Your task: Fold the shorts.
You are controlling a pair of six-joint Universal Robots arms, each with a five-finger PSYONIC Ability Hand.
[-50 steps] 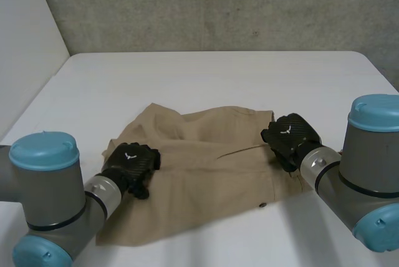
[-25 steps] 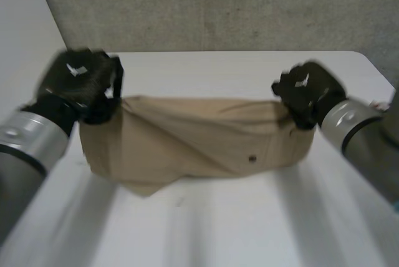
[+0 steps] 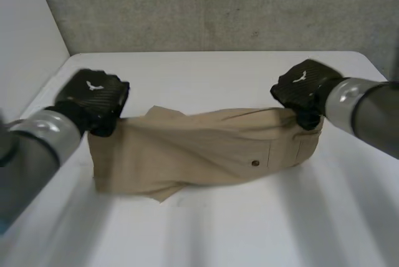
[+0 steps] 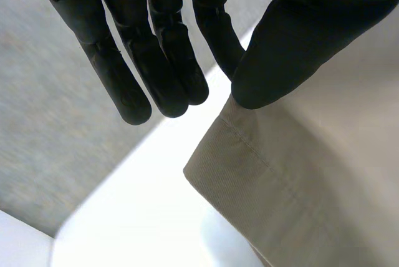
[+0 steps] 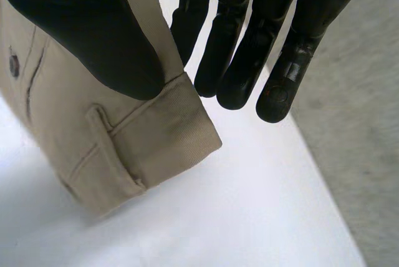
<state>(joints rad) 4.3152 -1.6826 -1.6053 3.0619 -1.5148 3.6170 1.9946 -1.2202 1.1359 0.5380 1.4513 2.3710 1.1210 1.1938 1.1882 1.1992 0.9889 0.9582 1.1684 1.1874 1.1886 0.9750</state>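
Left hand (image 3: 93,98): clamped on the shorts (image 3: 199,148) at their left end, back of the hand facing up. Its wrist view gives the detail. The thumb of the left hand (image 4: 299,30) is pressed onto a stitched hem corner of the shorts (image 4: 312,173). The fingers (image 4: 156,61) run straight down the far side, with the nearest one against the cloth edge. So it's a pinch, not a fist.

Right hand (image 3: 305,89): same story at the right end. In its wrist view the thumb of the right hand (image 5: 93,36) sits on the waistband corner of the shorts (image 5: 124,142). The fingers (image 5: 249,48) are straight behind it, with the cloth nipped between.

The head view adds the layout. The upper edge of the shorts is stretched between the two hands. The body hangs down from it and the lower edge is in the air above the white table (image 3: 218,229), mid-table. A loose flap pokes out at the lower left. The hands are well apart, one at each end of the cloth.

The right wrist view adds a belt loop (image 5: 103,136) just below the thumb and a pocket slit beside the button (image 5: 14,64).

Count: two hands, both on the cloth. One pair of shorts, tan. One button (image 3: 254,163), dark, on the front toward the right end. One belt loop. A grey wall (image 3: 218,5) runs behind the table.
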